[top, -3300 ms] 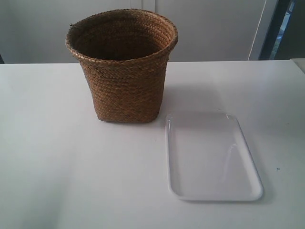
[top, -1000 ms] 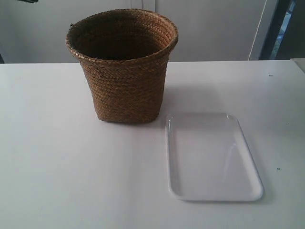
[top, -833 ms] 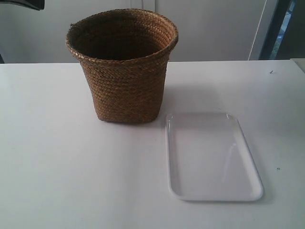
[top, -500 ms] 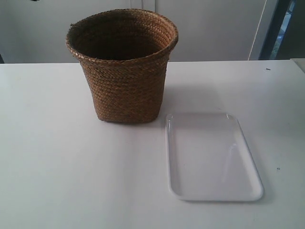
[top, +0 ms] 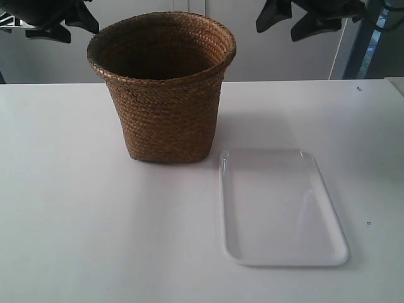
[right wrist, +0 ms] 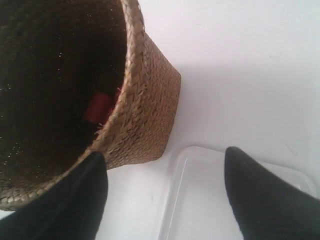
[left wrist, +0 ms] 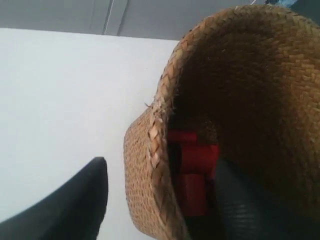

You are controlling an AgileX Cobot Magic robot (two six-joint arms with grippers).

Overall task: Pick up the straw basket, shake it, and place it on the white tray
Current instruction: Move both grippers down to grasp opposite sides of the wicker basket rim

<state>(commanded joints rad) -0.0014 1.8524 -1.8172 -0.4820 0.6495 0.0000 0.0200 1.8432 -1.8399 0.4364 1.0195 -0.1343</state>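
Zero steps done: lift, shake and placing all remain.
Left gripper (left wrist: 162, 165): wide open, fingers over either side of the rim, gripping nothing.
Tall brown woven straw basket (top: 163, 88): upright on the white table (top: 63, 221), something red (left wrist: 192, 170) inside.
Right gripper (right wrist: 165, 152): spread wide, empty.
Flat glossy white rectangular tray (top: 284, 208): bare, just beside the basket.

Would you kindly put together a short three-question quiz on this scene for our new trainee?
1. True or false: the straw basket stands on the table, not on the white tray.
2. What colour is the object inside the basket? A blue, B red, C green.
3. Fill in: the left gripper and the right gripper are both ___.
Key: 1 true; 2 B; 3 open.
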